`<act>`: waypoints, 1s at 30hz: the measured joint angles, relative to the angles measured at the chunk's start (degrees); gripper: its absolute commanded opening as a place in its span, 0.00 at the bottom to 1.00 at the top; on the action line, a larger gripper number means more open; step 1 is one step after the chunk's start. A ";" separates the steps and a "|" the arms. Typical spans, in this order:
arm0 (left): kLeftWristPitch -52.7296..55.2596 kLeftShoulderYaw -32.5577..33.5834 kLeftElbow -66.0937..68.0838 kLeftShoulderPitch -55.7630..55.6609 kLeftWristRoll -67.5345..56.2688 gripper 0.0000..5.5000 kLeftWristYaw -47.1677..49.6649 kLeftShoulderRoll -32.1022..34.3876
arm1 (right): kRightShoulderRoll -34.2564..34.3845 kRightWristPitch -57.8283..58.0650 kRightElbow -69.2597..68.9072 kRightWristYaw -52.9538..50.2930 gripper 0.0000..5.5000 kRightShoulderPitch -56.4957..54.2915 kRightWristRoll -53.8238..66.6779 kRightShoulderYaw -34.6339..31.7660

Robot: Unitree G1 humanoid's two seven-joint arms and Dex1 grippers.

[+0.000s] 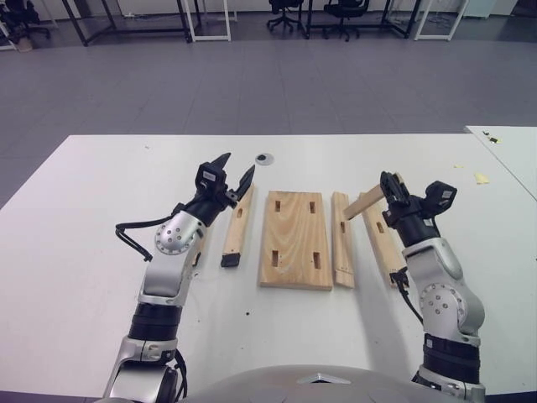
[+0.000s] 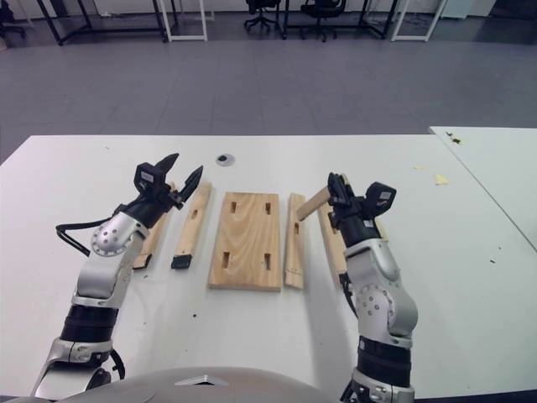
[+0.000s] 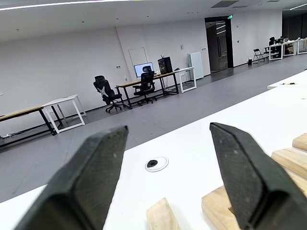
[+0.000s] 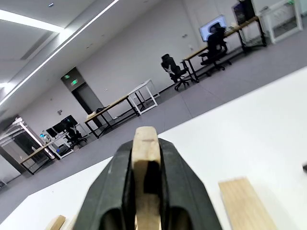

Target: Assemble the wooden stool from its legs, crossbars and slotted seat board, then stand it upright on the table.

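Note:
The slotted seat board (image 1: 293, 239) lies flat in the middle of the white table (image 1: 101, 193). A leg with a black foot (image 1: 237, 225) lies to its left, and another leg (image 2: 151, 239) is partly hidden under my left arm. To the board's right lie a long wooden piece (image 1: 341, 239) and a further leg (image 1: 379, 243). My left gripper (image 1: 238, 165) hovers open above the far end of the left leg, holding nothing. My right gripper (image 1: 391, 195) is shut on a short crossbar (image 1: 366, 202), which is tilted above the right-hand pieces. The right wrist view has the crossbar (image 4: 145, 158) clamped between the fingers.
A round cable grommet (image 1: 265, 158) sits in the table beyond the left gripper. A second white table (image 1: 508, 151) stands at the right with a narrow gap between. Bare tabletop stretches in front of the wooden pieces and to the far left.

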 measured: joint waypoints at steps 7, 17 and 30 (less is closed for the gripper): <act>0.00 -0.47 0.00 0.10 0.09 0.57 -0.16 -0.01 | 1.70 -2.79 1.26 -2.01 0.08 1.59 -4.01 1.18; 0.00 -0.51 0.01 0.10 0.10 0.57 -0.23 0.02 | 2.88 -6.70 2.00 -1.93 0.08 2.11 -7.72 3.51; 0.00 -1.15 0.02 0.12 0.10 0.57 -0.26 0.00 | 5.68 -7.51 4.06 -2.37 0.08 1.38 -5.89 3.04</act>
